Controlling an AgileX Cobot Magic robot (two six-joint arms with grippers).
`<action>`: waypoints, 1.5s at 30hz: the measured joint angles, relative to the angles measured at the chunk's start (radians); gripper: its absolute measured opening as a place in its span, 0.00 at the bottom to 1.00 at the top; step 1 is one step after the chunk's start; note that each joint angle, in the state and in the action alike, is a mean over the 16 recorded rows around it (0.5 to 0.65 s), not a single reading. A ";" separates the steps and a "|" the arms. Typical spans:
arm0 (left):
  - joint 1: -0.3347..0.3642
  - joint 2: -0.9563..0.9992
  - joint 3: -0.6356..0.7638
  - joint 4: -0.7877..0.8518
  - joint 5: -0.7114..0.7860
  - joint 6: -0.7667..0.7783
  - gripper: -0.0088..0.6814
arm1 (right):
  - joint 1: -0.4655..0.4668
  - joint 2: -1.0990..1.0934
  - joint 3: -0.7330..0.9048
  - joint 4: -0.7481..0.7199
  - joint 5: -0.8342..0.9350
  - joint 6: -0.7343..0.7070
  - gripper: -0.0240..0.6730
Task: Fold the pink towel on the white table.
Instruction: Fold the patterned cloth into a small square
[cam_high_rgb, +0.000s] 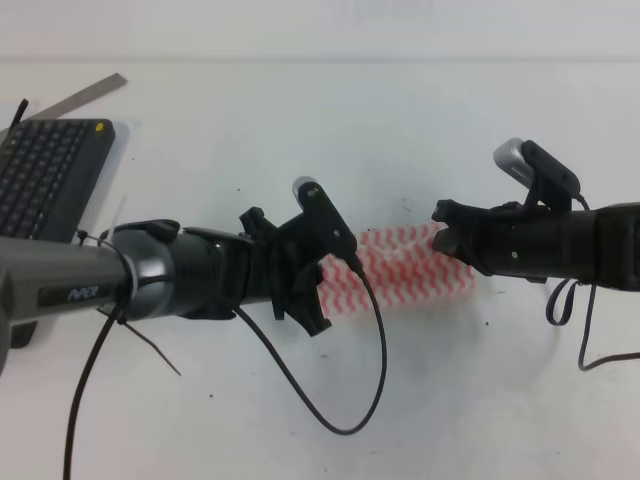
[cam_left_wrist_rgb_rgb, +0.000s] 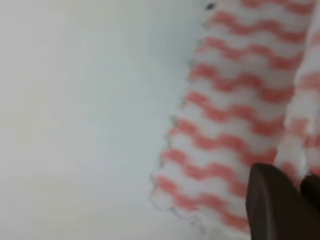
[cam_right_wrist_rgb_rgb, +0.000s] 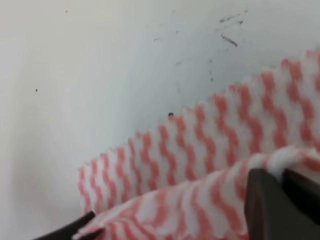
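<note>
Thin pink-and-white zigzag towel (cam_high_rgb: 405, 268) lies mid-frame on white worktop (cam_high_rgb: 300, 120). Left hand (cam_left_wrist_rgb_rgb: 292, 197) and right hand (cam_right_wrist_rgb_rgb: 280, 197) each pinch a towel edge. Risk, I'd judge: thin cloth slipping out mid-fold, leaving corners misaligned.

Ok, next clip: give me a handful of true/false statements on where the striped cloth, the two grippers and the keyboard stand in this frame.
1. The thin pink-and-white zigzag-striped towel lies between the two arms on the plain white table. True.
2. The right gripper has a raised fold of the towel pinched between its fingers. True.
3. The black keyboard sits on top of the towel. False: it is at the table's far left edge, apart from the towel.
4. The left gripper hovers over bare table, away from the towel. False: its dark fingertips are at the towel's edge, with cloth bunched against them.
5. The towel lies fully flat. False: part of it is lifted.
</note>
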 joint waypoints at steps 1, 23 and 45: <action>0.002 0.000 -0.001 0.000 0.003 0.000 0.01 | 0.000 0.001 -0.002 0.000 -0.001 0.000 0.03; 0.011 -0.007 -0.006 0.004 0.034 0.009 0.03 | 0.000 0.001 -0.016 0.000 -0.018 0.000 0.04; 0.011 -0.007 -0.053 0.004 -0.038 0.041 0.06 | 0.000 0.001 -0.033 0.000 -0.057 -0.006 0.05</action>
